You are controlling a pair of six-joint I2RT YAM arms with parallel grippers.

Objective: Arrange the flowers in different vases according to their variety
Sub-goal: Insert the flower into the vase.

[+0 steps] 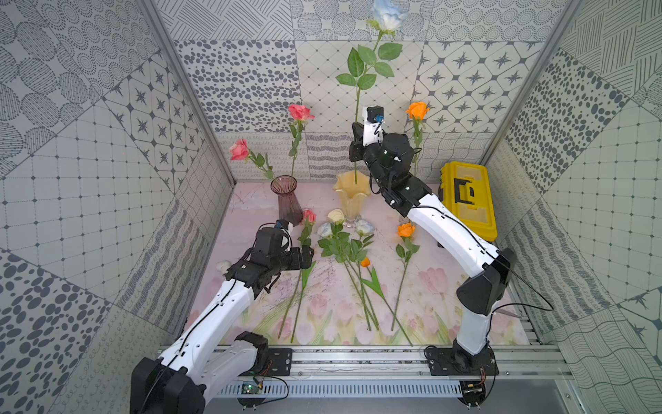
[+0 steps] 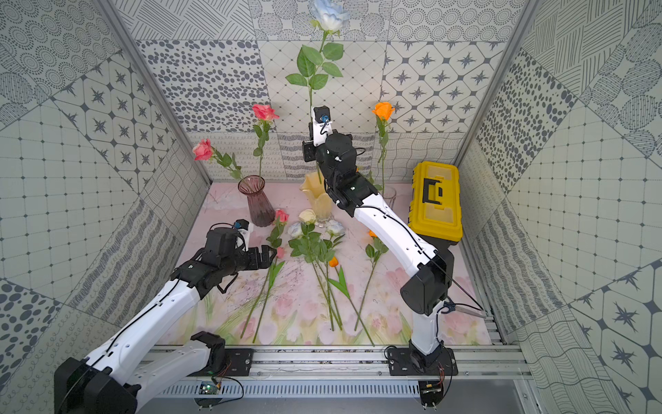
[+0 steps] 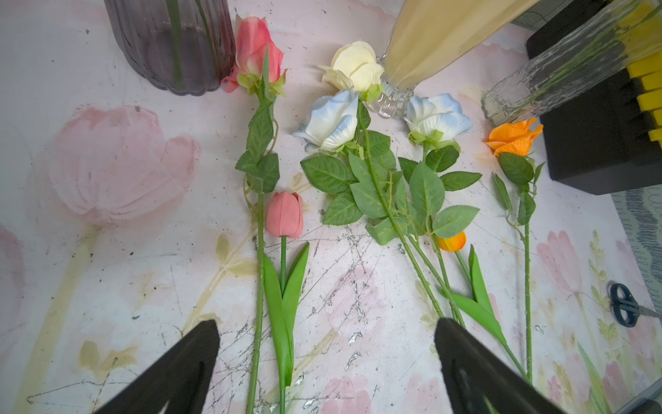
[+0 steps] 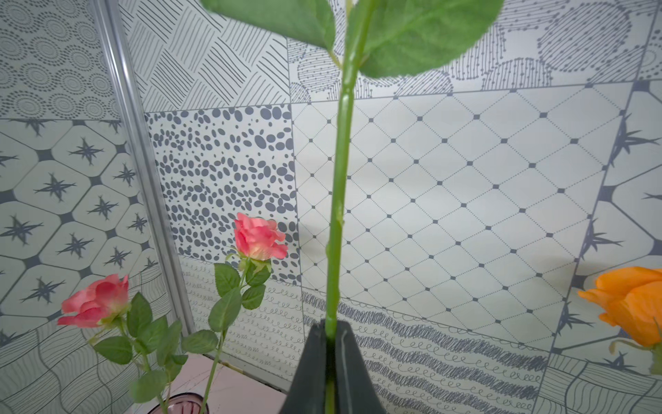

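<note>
Right gripper (image 4: 331, 328) clamps the pale-blue rose (image 1: 388, 14) by its stem, arm reared over the cream vase (image 1: 340, 188); left gripper (image 3: 326, 322) gapes low.

Both top views overlook the mat (image 1: 329, 286); wrist views sit close

A lab test cell — patterned walls (image 1: 89, 161) box in a printed mat (image 1: 430, 294), arms (image 1: 218, 308) bolted to a rail (image 1: 358, 358) along the frame's bottom.
</note>
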